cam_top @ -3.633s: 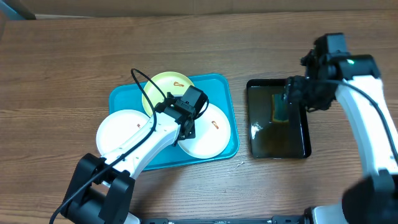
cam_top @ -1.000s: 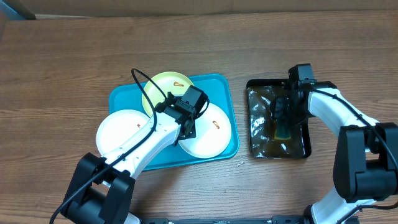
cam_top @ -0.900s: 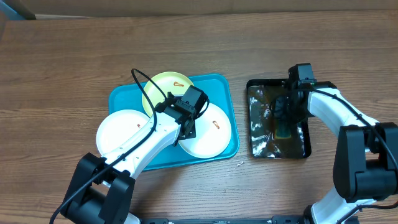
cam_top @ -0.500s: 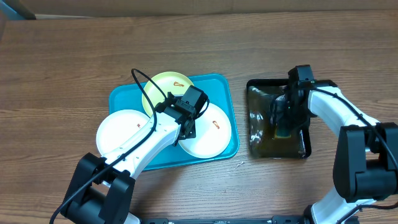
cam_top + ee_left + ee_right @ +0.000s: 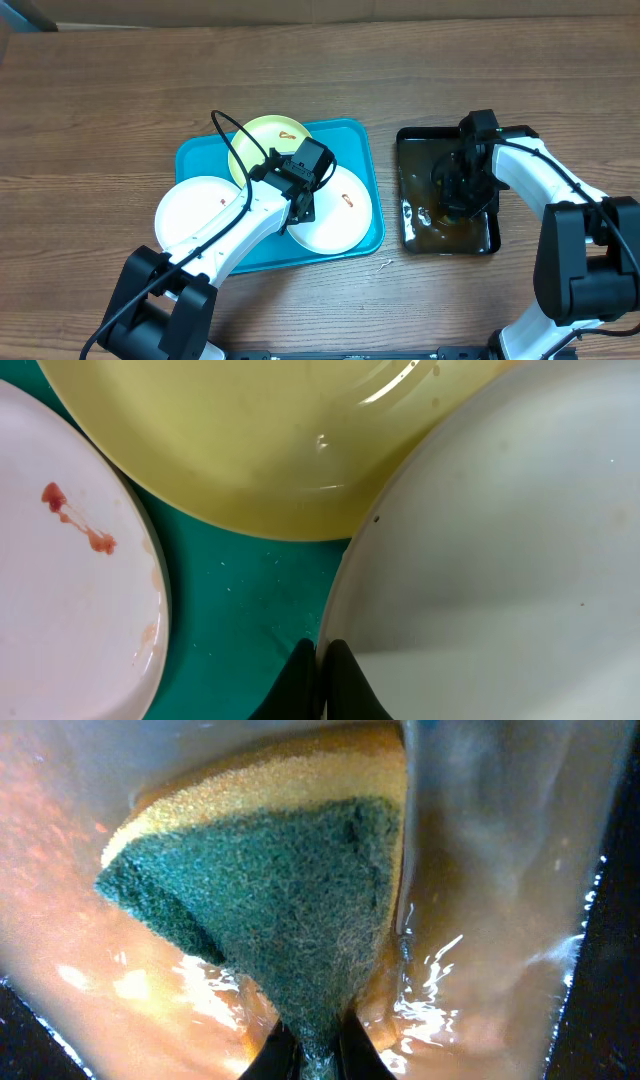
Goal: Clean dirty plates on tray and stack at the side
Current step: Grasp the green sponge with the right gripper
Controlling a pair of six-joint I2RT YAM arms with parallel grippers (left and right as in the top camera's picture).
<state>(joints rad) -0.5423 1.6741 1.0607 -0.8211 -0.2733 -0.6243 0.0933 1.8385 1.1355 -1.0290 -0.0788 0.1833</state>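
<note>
The turquoise tray (image 5: 200, 160) holds three plates: a yellow-green one (image 5: 262, 138) at the back, a white one (image 5: 188, 215) hanging over the left rim, and a white one (image 5: 340, 215) on the right. My left gripper (image 5: 301, 207) is shut on the left rim of the right white plate (image 5: 490, 560), with bare tray (image 5: 240, 610) beside it. The left white plate (image 5: 60, 580) carries a red smear. My right gripper (image 5: 318, 1055) is shut on a green and yellow sponge (image 5: 290, 890) and sits low in the black tray (image 5: 402, 190).
The black tray holds brownish water (image 5: 90, 950) that ripples around the sponge. A tiny scrap (image 5: 385, 264) lies on the wooden table (image 5: 100, 110) just in front of the turquoise tray. A black cable (image 5: 225, 130) loops over the yellow-green plate.
My right gripper stood open over the sponge in the black tray and has now shut on it, stirring the water. The left arm and the plates have not moved.
</note>
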